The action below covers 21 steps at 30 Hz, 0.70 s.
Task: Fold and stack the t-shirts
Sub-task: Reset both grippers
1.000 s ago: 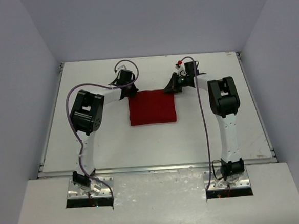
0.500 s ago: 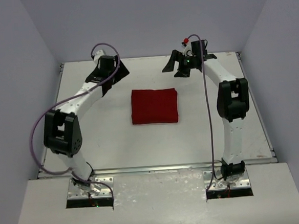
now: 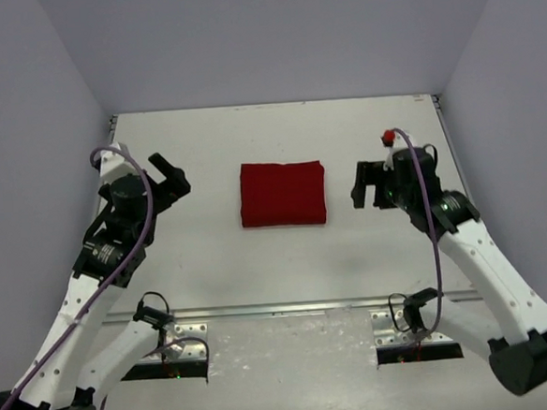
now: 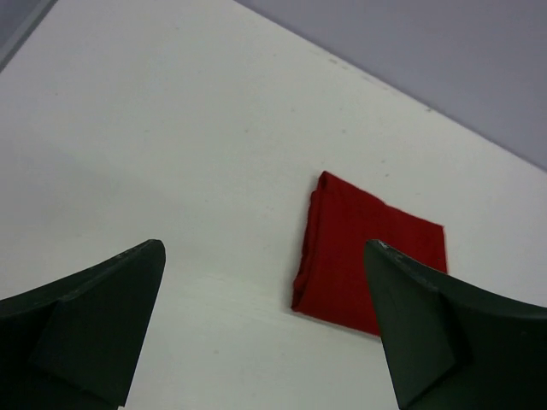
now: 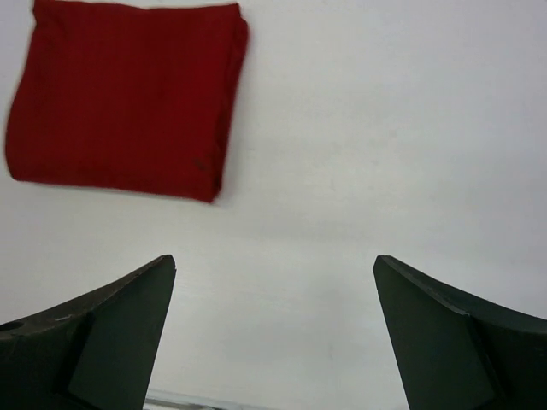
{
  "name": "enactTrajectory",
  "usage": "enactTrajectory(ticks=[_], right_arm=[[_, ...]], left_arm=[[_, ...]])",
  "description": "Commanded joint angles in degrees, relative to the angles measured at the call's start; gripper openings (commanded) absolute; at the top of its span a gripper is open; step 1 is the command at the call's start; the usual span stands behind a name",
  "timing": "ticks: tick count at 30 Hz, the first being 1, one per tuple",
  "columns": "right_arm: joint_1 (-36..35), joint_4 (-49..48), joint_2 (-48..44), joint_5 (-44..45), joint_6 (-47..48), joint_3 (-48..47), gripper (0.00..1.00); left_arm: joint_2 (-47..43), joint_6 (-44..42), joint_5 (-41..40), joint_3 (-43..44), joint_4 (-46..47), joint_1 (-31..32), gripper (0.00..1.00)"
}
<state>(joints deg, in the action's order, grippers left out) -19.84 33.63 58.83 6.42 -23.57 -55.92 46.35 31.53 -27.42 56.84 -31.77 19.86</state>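
At the left, the left gripper point(image 3: 171, 173) has been drawn back from the far edge of the cloth to the left side of the table point(image 3: 211, 256). Its jaws, shut a second ago, are now spread wide with nothing between them. In the middle of the smooth white table the t-shirt point(image 3: 282, 193) has been left lying free, well apart from both grippers. It is seen as a compact, nearly square packet of soft, matte deep-red cloth, plain and unprinted, with thick layered edges and rounded folds. At the right, the right gripper point(image 3: 366, 187) has likewise been withdrawn and opened wide, its dark wedge-shaped fingers empty. The fold is judged finished; no second garment is seen for stacking.
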Motion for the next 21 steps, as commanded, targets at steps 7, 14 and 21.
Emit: enactTrajectory(ticks=[7,14,21], right_arm=[[0.32,4.87,-34.47,1.85,7.32,15.66,0.99],[0.32,6.37,-30.27,1.05,6.43,14.88,0.99],[0.24,6.54,-28.77,3.52,5.73,14.18,0.99]], left_arm=[[-13.73,-10.36,-5.69,-12.72,2.24,-0.17,1.00],[-16.55,-9.38,-8.88,-13.07,0.57,-0.35,1.00],[-17.17,-9.29,-8.36,-13.77,1.01,-0.43,1.00]])
